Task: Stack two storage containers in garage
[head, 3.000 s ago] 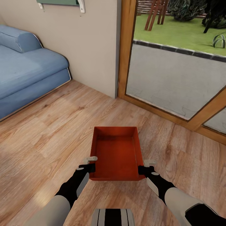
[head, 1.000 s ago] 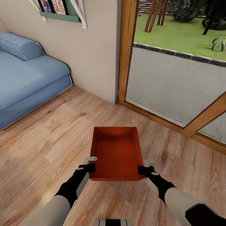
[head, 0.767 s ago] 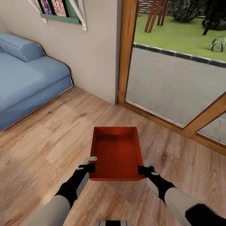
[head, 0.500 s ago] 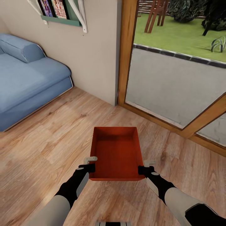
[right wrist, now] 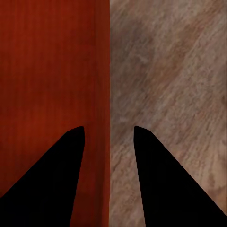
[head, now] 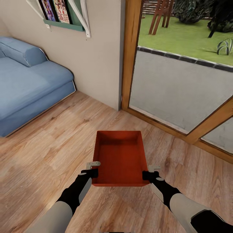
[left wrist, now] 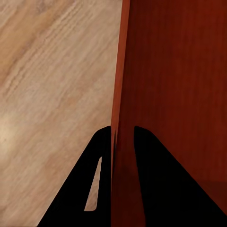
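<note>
Light wood planks underfoot, both grippers, left and right, clamp the storage container walls; carrying it level would suit.

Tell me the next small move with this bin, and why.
Probably keep both grips and turn the base away from the glass door. The bin is held clear of the wood floor, the left end effector and right end effector each pinching a side wall, and the sofa shows this is not yet the garage.
</note>
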